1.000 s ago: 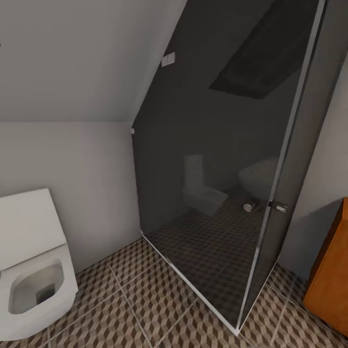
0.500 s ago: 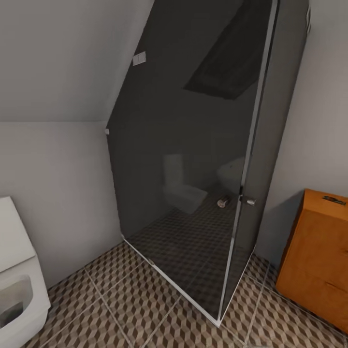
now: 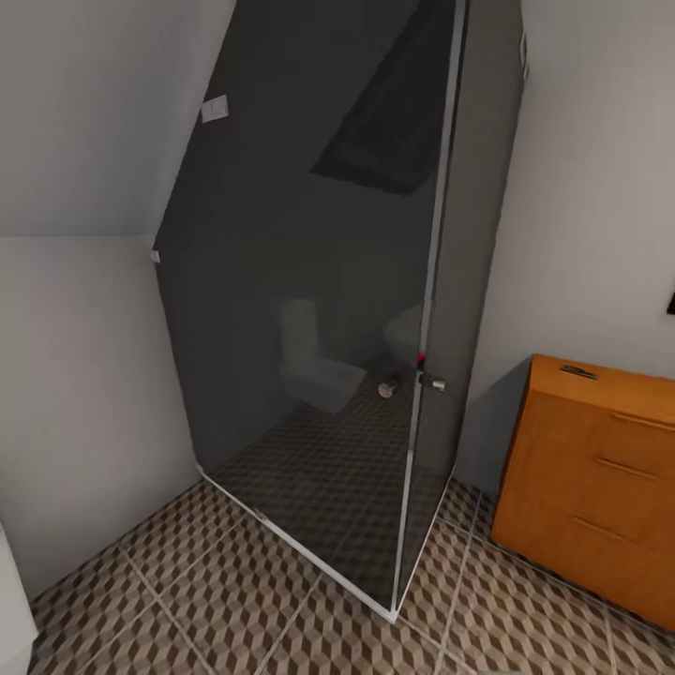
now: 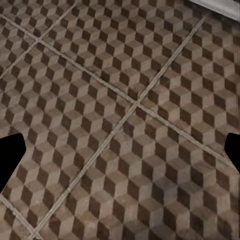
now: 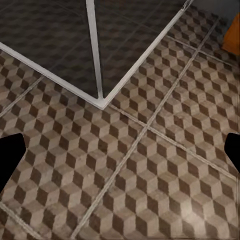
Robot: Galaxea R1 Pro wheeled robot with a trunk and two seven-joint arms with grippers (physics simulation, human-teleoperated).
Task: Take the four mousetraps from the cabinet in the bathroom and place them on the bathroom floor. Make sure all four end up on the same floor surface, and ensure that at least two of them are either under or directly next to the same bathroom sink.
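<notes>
The orange-brown cabinet (image 3: pixel 600 478) stands against the right wall, showing its flat top and drawers with bar handles; one of its corners shows as the orange edge (image 5: pixel 232 34). A small flat dark thing (image 3: pixel 578 372) lies on its top, too small to tell whether it is a mousetrap. The cube-patterned bathroom floor (image 3: pixel 234 609) spreads below. My left gripper (image 4: pixel 120 157) hangs open over bare tiles. My right gripper (image 5: pixel 120 157) is open too, above tiles near the shower's corner. The sink is out of view.
A dark glass shower enclosure (image 3: pixel 328 328) with a white base frame (image 5: pixel 135 70) and a door knob (image 3: pixel 433 382) fills the middle. A sliver of the white toilet (image 3: pixel 11 600) shows at bottom left. A sloped white wall (image 3: pixel 84 356) rises at left.
The whole view has swung to the right: the toilet has slid off at the left and the cabinet has come further in from the right. This is camera motion, not the things moving.
</notes>
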